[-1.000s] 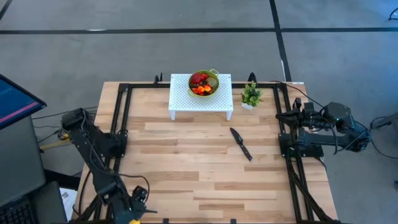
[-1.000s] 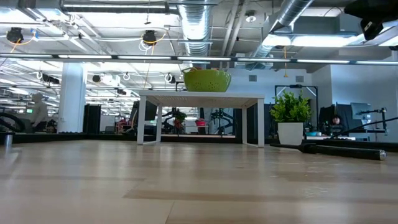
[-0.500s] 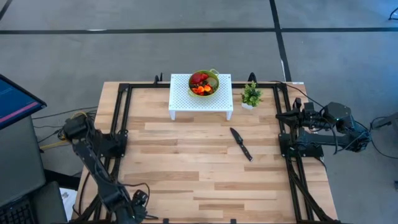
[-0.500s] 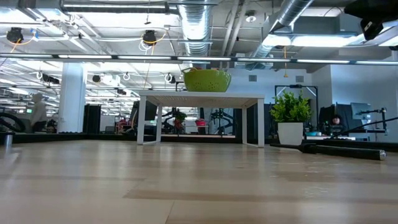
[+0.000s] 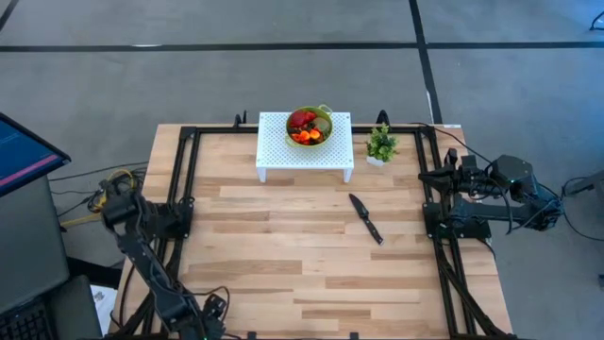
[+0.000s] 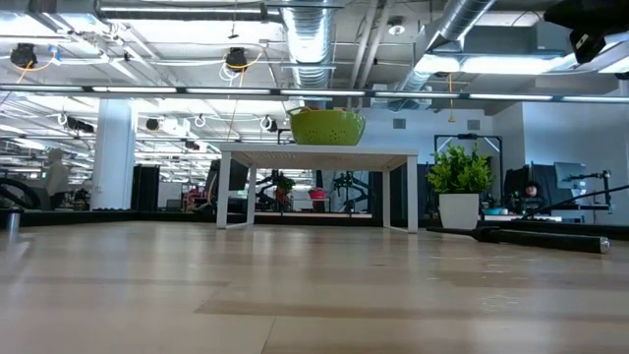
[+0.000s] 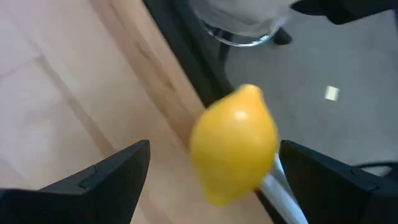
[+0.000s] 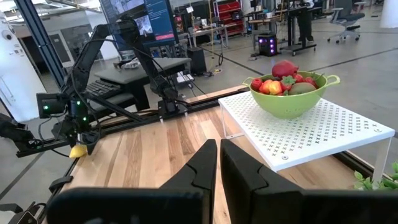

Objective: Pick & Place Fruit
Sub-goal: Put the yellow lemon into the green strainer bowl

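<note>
A green bowl (image 5: 310,126) stands on a white perforated stand (image 5: 304,146) at the upper centre of the high view, near the far edge of the worktop (image 5: 283,255). The bowl holds the fruit (image 5: 306,125): red, orange and a brown-green piece, heaped to the rim.

Right of the stand is a small potted plant (image 5: 381,144), and below that, right of centre, a black knife (image 5: 365,218) lies flat on the wood.

The low view shows the bowl only from the side, its contents hidden.

The left wrist view shows a yellow lemon (image 7: 233,144) between the left hand's (image 5: 209,321) fingers (image 7: 99,180), which stand wide apart and clear of it; whether it rests on anything is unclear. That hand sits at the lower left worktop edge.

The right hand (image 8: 219,163), fingers together and empty, waits at the right edge.
</note>
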You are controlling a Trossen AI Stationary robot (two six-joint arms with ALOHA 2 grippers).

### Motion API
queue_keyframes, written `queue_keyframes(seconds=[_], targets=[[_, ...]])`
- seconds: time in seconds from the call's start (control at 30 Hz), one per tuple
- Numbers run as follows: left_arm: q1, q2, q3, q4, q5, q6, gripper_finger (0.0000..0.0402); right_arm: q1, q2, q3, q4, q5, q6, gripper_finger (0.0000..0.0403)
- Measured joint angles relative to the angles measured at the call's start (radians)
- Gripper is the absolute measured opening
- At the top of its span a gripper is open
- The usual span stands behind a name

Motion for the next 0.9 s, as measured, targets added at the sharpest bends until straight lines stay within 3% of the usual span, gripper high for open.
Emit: queue_keyframes(seconds=[0.47,0.9], targets=[[-0.011,0.033,0.002,0.012,-0.109,-0.005,0.0342,0.000,0.000,0.000,0.000,0.000,0.000,0.0017],[-0.007,0.035,-0.001,0.004,-0.175,-0.006,0.0220,0.000,0.000,0.000,0.000,0.000,0.000,0.0017]])
